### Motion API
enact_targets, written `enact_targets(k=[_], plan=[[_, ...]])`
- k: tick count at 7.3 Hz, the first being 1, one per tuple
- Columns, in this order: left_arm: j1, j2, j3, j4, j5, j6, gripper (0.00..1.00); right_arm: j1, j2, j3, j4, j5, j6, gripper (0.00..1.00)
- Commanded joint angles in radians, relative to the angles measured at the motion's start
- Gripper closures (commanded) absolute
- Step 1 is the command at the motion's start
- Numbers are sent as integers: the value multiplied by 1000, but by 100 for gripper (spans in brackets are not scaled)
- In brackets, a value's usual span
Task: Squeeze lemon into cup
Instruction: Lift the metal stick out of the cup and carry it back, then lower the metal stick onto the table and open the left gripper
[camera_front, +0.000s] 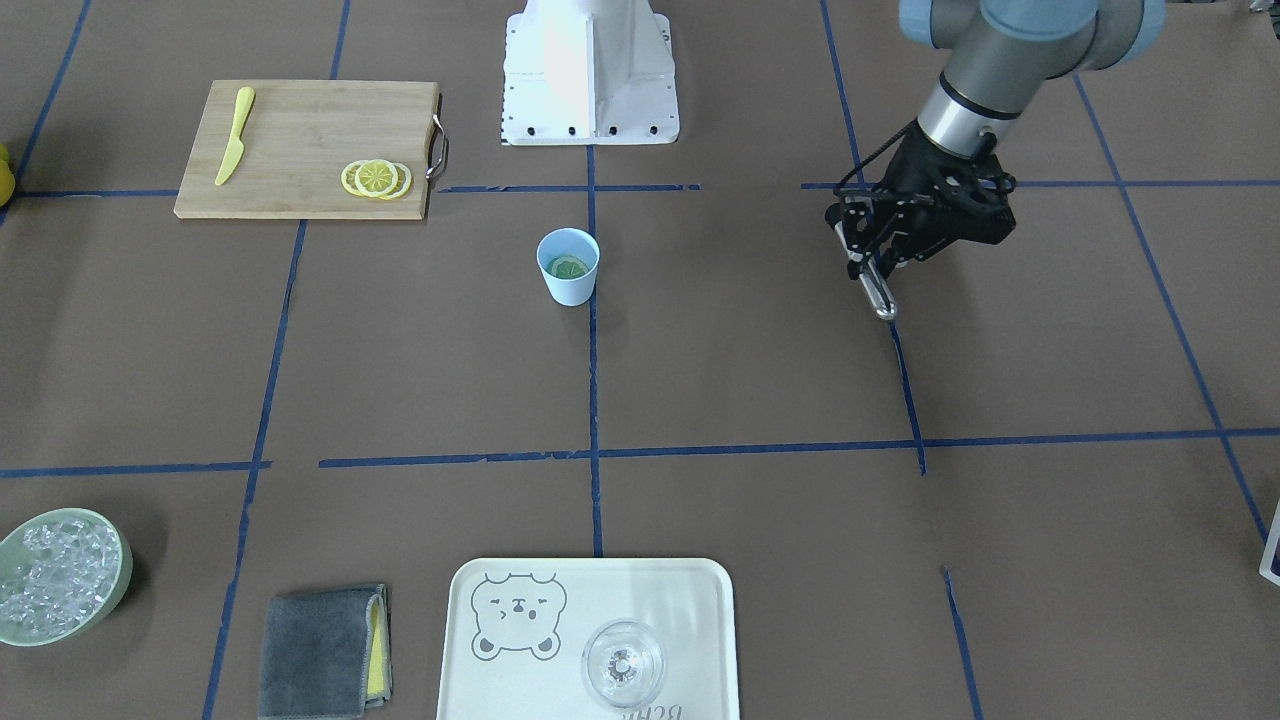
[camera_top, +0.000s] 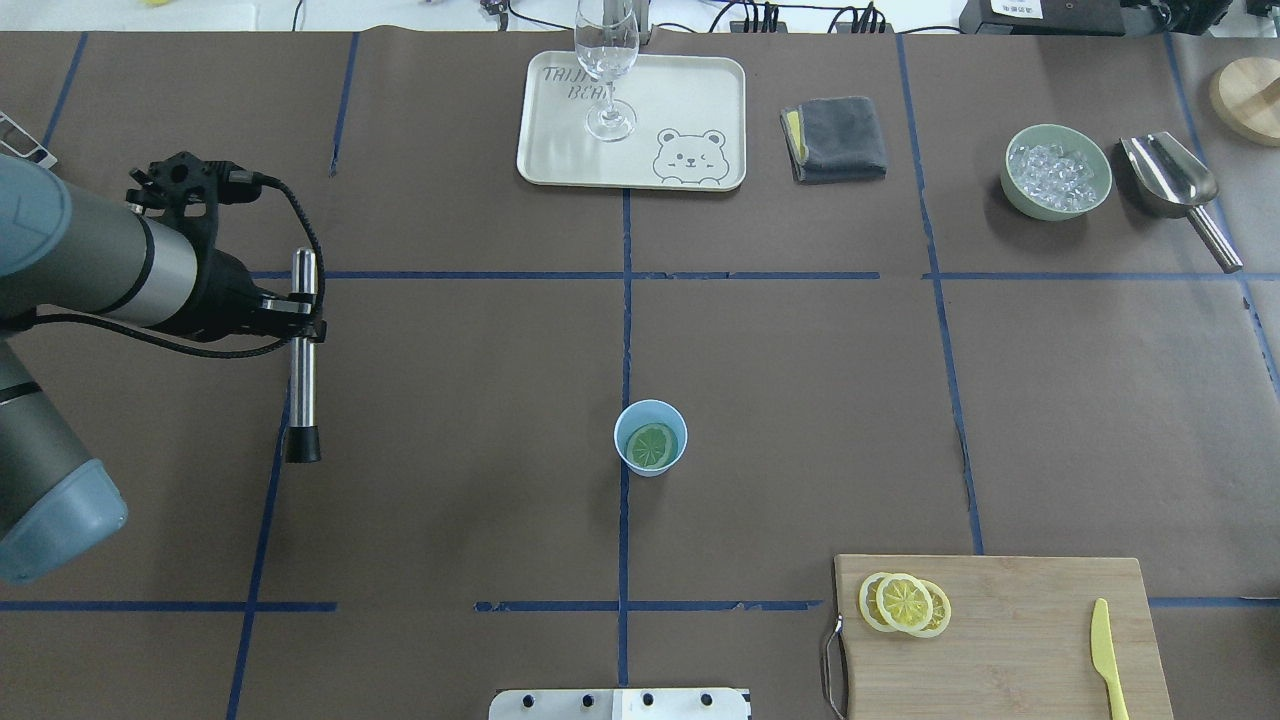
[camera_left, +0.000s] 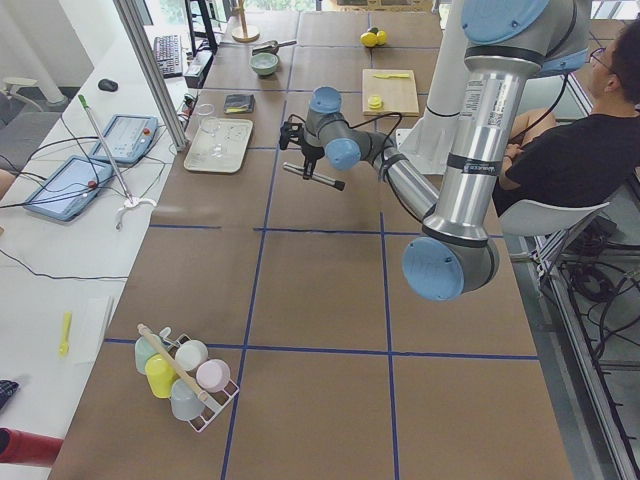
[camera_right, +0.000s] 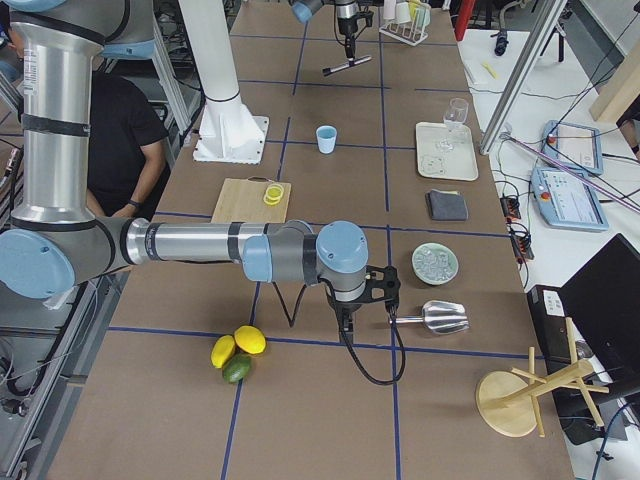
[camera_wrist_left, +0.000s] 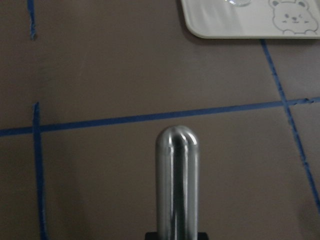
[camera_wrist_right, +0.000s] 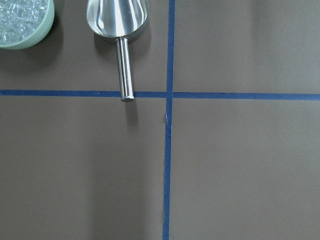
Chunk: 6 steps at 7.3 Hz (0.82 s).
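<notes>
Lemon (camera_top: 652, 446) flat inside cup (camera_front: 570, 288), upright mid-worktop (camera_top: 800, 400).
Left claw (camera_top: 301, 325) clamped on steel rod (camera_top: 299, 395), well apart from cup; right claw (camera_right: 346, 318) opening: fully open.

Bamboo board (camera_top: 1020, 620) — yellow knife (camera_top: 1105, 660) on it, bear tray (camera_top: 560, 150), ice bowl (camera_top: 1057, 210)

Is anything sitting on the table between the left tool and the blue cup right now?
Nothing visible does. Between the left tool, shut on a steel muddler, and the cup there is only bare table with blue tape lines. A lemon slice already lies inside the cup.
</notes>
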Motion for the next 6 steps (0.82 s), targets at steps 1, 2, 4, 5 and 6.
enact_targets(k=[1,2,4,5,6], plan=[[-47,23,86,147,-74,13,100,-3,1,-1,0,1,2,0],[-65,29,134,170,-74,91,100,-5,1,-3,0,1,2,0],[-87,49,234,172,-61,353,100,-11,3,-3,0,1,2,0],[-93,50,275,170,-60,396,100,-12,4,-3,2,-1,2,0],[-93,52,309,164,-63,395,100,-14,4,-1,2,-1,2,0]])
